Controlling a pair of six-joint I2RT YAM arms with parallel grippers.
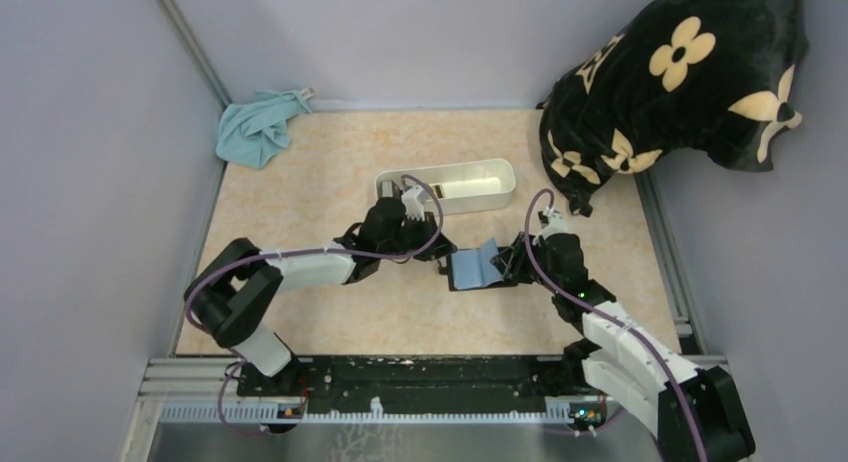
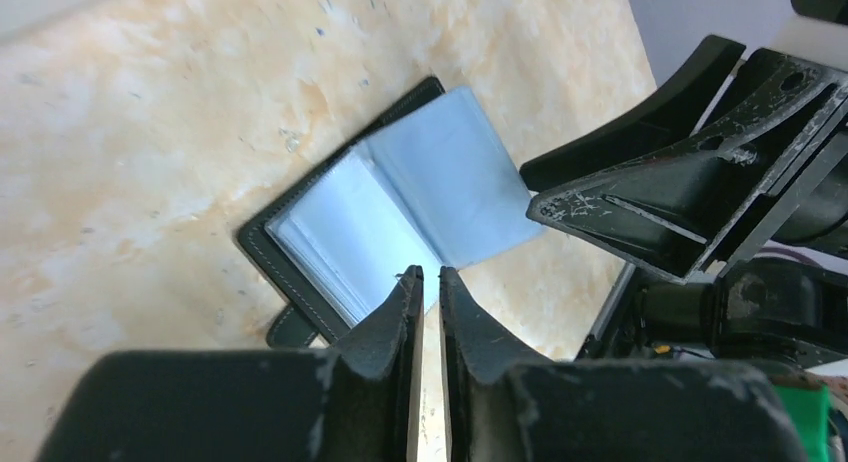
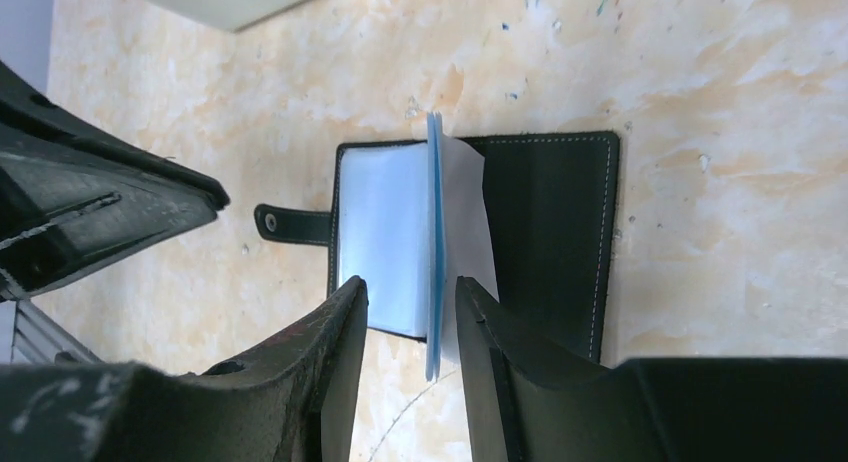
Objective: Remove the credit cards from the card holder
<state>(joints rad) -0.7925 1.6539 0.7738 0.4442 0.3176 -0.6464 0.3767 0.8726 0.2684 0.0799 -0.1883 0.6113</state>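
Card holder [image 1: 473, 268] lies open mid-table, between both arms. Left gripper [image 2: 427, 275] sits at its page edge, fingers closed to a slit. Right gripper [image 3: 410, 284] fingers narrowly apart, straddling one upright blue leaf [image 3: 434, 212] — no pinch visible.

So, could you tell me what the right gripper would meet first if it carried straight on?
Probably the card holder's blue leaf, standing edge-on inside the open right gripper. Just behind lies the open card holder, though depth is hard to judge.
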